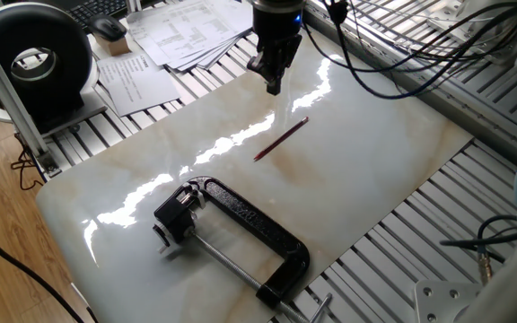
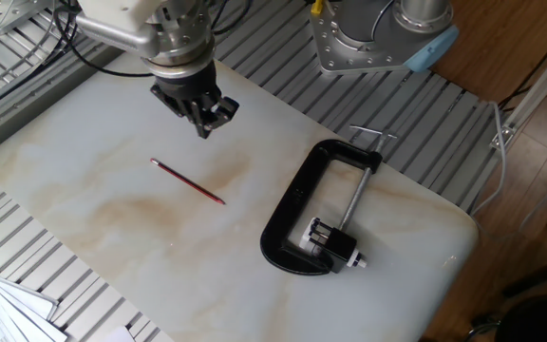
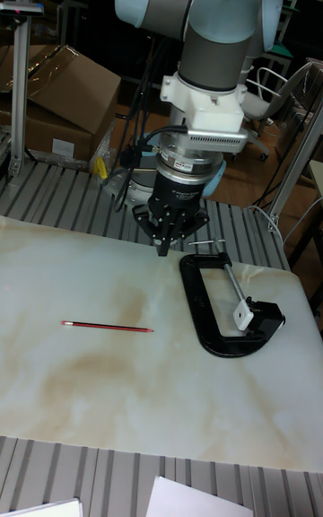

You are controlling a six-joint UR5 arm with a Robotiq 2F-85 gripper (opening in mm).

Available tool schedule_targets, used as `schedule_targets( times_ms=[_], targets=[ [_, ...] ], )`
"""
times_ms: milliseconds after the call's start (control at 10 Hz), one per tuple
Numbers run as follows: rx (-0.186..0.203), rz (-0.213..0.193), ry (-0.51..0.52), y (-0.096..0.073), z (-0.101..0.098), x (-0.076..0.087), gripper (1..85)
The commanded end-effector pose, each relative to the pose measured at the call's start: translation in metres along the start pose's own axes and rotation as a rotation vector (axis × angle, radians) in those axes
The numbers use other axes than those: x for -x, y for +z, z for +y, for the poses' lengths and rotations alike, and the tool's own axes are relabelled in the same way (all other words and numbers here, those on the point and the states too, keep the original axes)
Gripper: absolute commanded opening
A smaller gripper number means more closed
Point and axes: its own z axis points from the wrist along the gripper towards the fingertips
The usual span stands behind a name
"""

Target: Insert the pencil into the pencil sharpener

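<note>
The dark-red pencil (image 1: 281,139) (image 2: 188,180) (image 3: 108,327) lies flat on the pale marble tabletop, with nothing touching it. The pencil sharpener (image 1: 178,213) (image 2: 332,241) (image 3: 262,313), a small black block with whitish bits, sits clamped in the mouth of the black C-clamp (image 1: 257,226) (image 2: 291,217) (image 3: 201,300). My gripper (image 1: 273,82) (image 2: 204,125) (image 3: 164,246) hangs above the table beyond the pencil, toward the arm's base. Its fingers point down, pressed together and holding nothing. The gripper is well apart from both pencil and sharpener.
Papers (image 1: 182,31) and a black round device (image 1: 34,63) lie past the table's far-left edge. Cables (image 1: 402,54) hang behind the arm. Slatted metal framing (image 2: 27,256) surrounds the slab. The clamp's silver screw rod (image 2: 354,201) runs across its opening.
</note>
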Motion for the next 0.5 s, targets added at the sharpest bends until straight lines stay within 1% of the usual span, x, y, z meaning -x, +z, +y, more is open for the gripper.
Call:
schedule_targets(
  times_ms=[0,100,200,300,400],
  targets=[
    [0.048,-0.063,-0.134,-0.002,0.014,0.015,1.3],
    [0.063,-0.075,-0.202,-0.002,0.018,0.017,1.7],
    [0.051,-0.098,-0.36,-0.001,0.013,0.022,16.7],
    [0.018,-0.098,-0.536,0.005,0.002,0.029,30.7],
    [0.016,-0.07,-0.632,0.016,-0.008,0.034,34.0]
  ],
)
